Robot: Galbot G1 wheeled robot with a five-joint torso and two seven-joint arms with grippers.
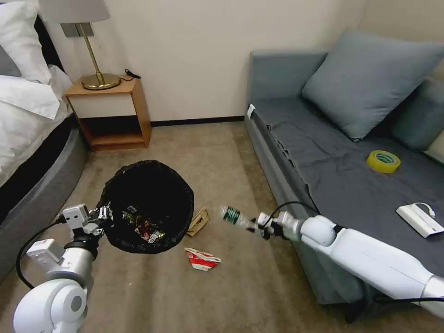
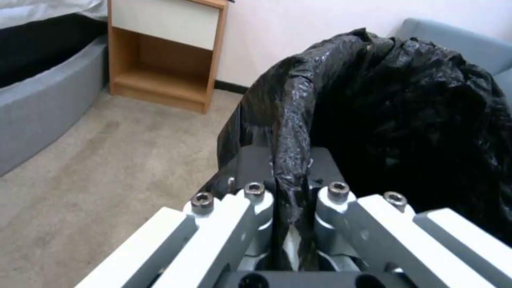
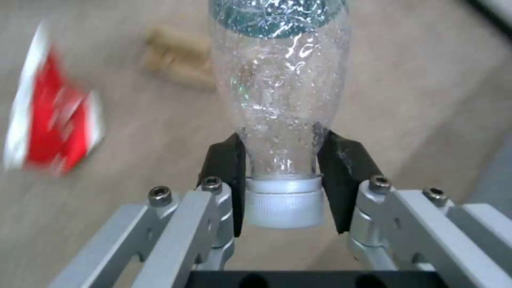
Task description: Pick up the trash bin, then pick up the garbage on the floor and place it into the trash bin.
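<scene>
The trash bin [image 1: 148, 206], lined with a crinkled black bag, hangs just above the carpet with snack wrappers [image 1: 145, 229] inside. My left gripper [image 1: 104, 213] is shut on the bin's rim [image 2: 291, 160]. A clear bottle with a green label [image 1: 233, 216] is held by its neck in my right gripper [image 1: 256, 226], in the air to the right of the bin. In the right wrist view the pads [image 3: 227, 160] pinch the bottle [image 3: 280, 92] just above its white cap. On the floor lie a crushed red-and-white carton [image 1: 202, 259] and a tan paper scrap [image 1: 199, 222].
A grey sofa [image 1: 296, 152] stands at the right, carrying a yellow tape roll [image 1: 383, 161] and a white box with a cord [image 1: 419, 219]. A wooden nightstand [image 1: 111, 113] with a lamp and a bed [image 1: 27, 138] are at the left. Open carpet lies ahead.
</scene>
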